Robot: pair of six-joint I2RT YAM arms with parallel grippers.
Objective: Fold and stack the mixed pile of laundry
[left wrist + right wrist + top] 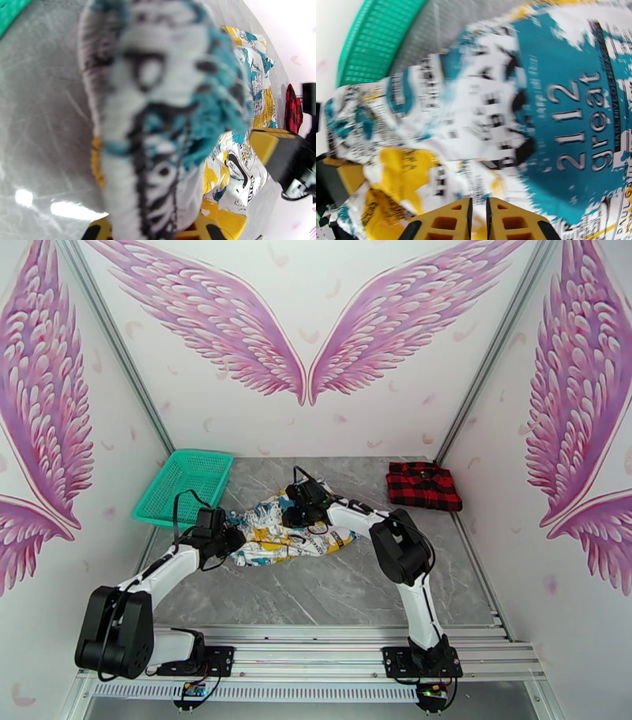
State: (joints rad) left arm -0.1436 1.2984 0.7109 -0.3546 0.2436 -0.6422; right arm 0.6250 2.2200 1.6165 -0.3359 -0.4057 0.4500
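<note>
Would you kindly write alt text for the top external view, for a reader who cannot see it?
A crumpled white cartoon-print garment lies on the grey table, the left gripper at its left edge, the right gripper over its middle. A folded red-and-black plaid garment lies far right, a teal mesh basket far left.

White walls (308, 429) are painted w/ pink wing murals (229, 327); grey marble-look tabletop (332, 587) is framed by alu. posts (118, 343); evenly lit.
</note>
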